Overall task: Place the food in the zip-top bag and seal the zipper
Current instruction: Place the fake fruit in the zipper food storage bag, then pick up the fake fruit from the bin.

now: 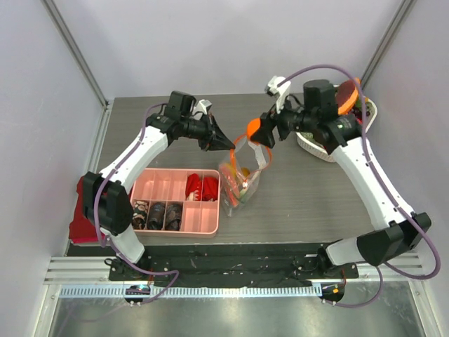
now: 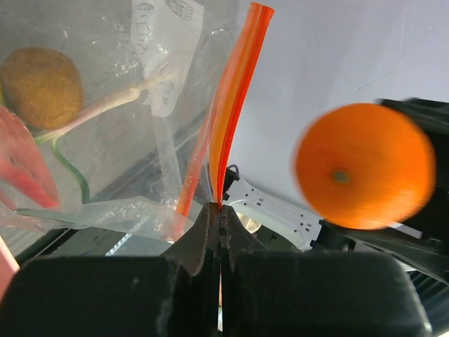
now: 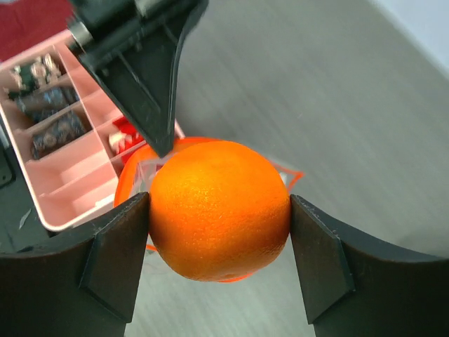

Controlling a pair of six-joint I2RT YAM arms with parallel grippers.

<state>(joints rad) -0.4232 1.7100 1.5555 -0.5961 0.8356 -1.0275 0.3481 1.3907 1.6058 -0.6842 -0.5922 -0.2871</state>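
Clamping the toy orange (image 3: 219, 203) on its two flanks, the right gripper's (image 3: 219, 235) fingers (image 3: 116, 260) stand wide apart with the fruit filling the gap between them. The left gripper (image 2: 220, 210) has its jaws pressed together on the orange-red zipper (image 2: 235, 91), pinching the strip near one end and holding the zip-top bag (image 2: 119, 147) up by its mouth. The orange hangs right above that raised mouth, not yet inside. Glossy, round and rigid, it looks apt to squirt out from flat pads if gripped off-centre, so a hold across its widest girth (as it sits now) seems safest. The bag is the opposite: thin, crinkly film that sags and folds, so the stiffer zipper strip is the sensible place to take it. Inside it lie a brown kiwi-like fruit (image 2: 41, 86), a red slice (image 2: 21, 161) and a pale stalk (image 2: 105, 105) with a green tail. Farther out, the pink compartment tray (image 1: 161, 186) sits just beside the bag toward the left arm, and a white basket (image 1: 309, 149) lies behind the right arm.
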